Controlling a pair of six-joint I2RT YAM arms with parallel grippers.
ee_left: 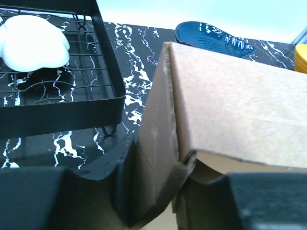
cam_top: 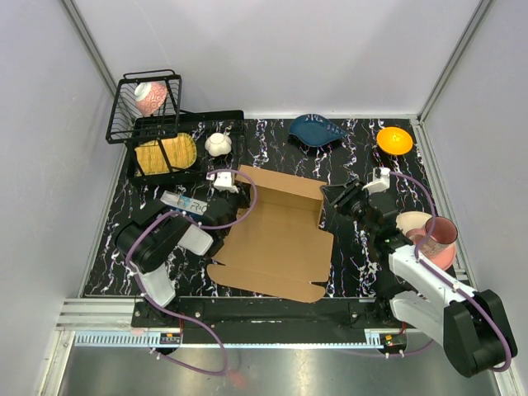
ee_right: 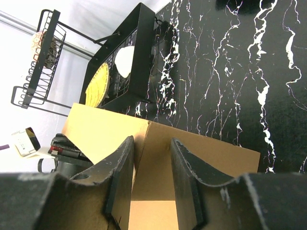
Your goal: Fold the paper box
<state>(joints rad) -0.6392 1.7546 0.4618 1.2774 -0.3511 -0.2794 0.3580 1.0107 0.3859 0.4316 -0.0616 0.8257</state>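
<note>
Arms first, top view: your left end effector sits at the far-left corner of the paper box, and your right end effector at its far-right corner. The box lies half-formed on the bench, back wall raised, near flaps flat.

Left wrist view: jaws narrow, apparently pinching a cardboard panel at that corner.

Right wrist view: jaws narrow, clamped on the wall at the box's corner crease.

Judged step: raising the side walls. Next, you need both panels swung upright together along their creases, without tearing.
</note>
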